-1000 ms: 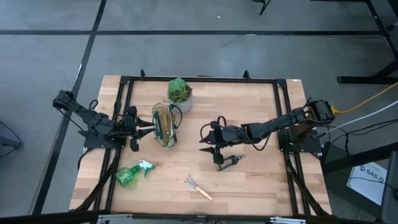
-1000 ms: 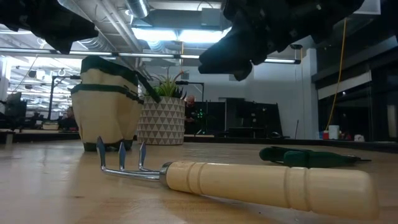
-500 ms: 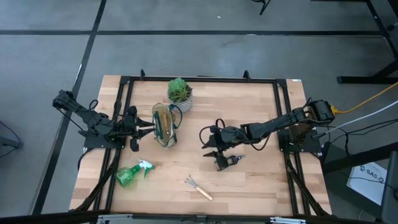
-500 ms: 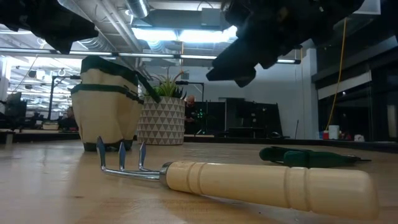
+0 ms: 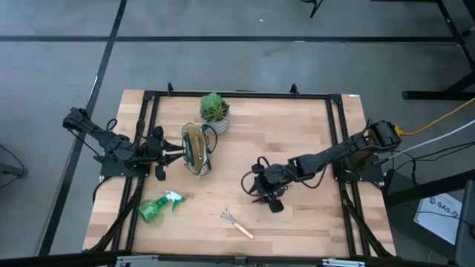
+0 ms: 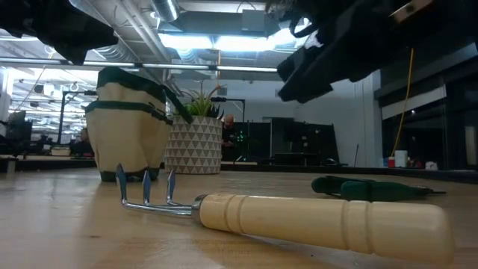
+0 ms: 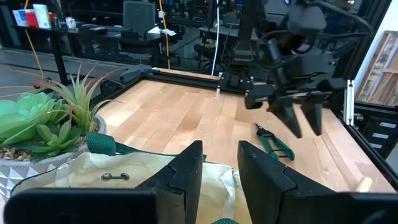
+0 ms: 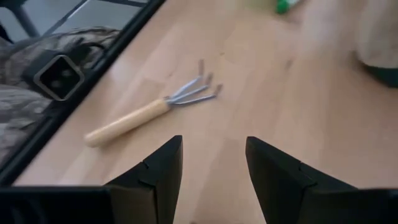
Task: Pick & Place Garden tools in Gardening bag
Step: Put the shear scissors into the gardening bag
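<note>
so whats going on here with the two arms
The robot is packing garden tools into the gardening bag. The left gripper waits open at the bag. The right gripper hangs open above the pruning shears, which lie on the table, not yet grasped. The mini rake and spray bottle are also out on the wood.

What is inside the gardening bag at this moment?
In the gardening bag, the high view shows a long brownish shape, possibly a wooden tool handle. Its lower part is hidden by the bag's walls, so I cannot identify it.
</note>
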{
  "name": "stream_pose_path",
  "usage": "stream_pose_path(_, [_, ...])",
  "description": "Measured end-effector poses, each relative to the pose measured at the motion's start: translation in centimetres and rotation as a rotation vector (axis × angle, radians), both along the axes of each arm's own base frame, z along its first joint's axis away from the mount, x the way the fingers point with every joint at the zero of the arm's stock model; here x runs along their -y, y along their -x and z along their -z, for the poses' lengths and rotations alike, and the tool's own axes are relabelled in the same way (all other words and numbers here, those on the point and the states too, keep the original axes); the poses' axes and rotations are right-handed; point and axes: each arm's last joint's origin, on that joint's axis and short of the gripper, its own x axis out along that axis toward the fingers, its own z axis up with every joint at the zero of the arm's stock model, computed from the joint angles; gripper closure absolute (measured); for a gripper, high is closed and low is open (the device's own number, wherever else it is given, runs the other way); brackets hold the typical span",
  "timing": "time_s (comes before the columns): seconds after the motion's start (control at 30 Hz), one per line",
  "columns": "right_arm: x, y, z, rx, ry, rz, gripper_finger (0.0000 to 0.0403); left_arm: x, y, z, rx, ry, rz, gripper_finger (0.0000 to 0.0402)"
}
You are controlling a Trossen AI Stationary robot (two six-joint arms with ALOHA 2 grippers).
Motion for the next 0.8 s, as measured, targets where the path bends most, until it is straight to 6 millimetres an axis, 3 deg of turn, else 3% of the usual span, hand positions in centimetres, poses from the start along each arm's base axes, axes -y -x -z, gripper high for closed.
stream_pose_path(0.17, [-1.6,0.8,0.3,-0.06,-0.031,-0.014,0.0224,0.0,0.0,0.0,0.0,0.0,0.0,0.0304])
stream_pose_path(0.5, [-3.3,3.1,1.7,-0.339,-0.074,0.061,0.0224,0.0,0.0,0.0,0.0,0.0,0.0,0.0304])
stream_pose_path(0.8, [-5.1,4.5,2.0,-0.407,-0.072,0.094,0.0224,0.0,0.0,0.0,0.0,0.0,0.0,0.0304])
